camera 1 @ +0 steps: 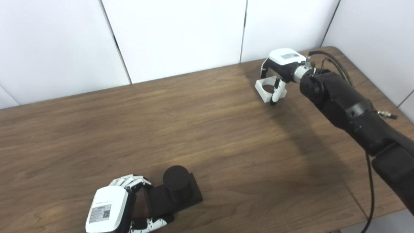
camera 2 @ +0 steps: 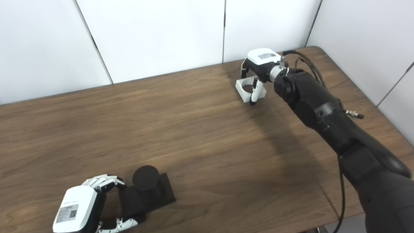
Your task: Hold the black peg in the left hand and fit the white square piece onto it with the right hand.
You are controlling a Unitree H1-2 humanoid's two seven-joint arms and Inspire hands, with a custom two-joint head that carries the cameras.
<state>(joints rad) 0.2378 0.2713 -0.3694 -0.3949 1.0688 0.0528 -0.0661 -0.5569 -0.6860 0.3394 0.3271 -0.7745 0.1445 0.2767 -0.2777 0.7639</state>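
Note:
The black peg (camera 1: pixel 176 181), a short cylinder on a flat square black base (camera 1: pixel 191 194), rests on the table near its front left. My left hand (camera 1: pixel 113 207) is at the base's left side, its fingers (camera 1: pixel 132 182) curled over the far edge and its thumb at the near edge, closed on the base. The white square piece (camera 1: pixel 264 89), with a round hole through it, lies on the table at the far right. My right hand (camera 1: pixel 282 63) arches over it, fingers behind and thumb (camera 1: pixel 276 94) pressed on its front, closed around it.
The brown wooden table (camera 1: pixel 200 123) ends at white wall panels behind, and its rounded far right corner (camera 1: pixel 336 51) lies just past the right hand. The right forearm (camera 1: pixel 349 110) with its loose cable runs along the table's right edge.

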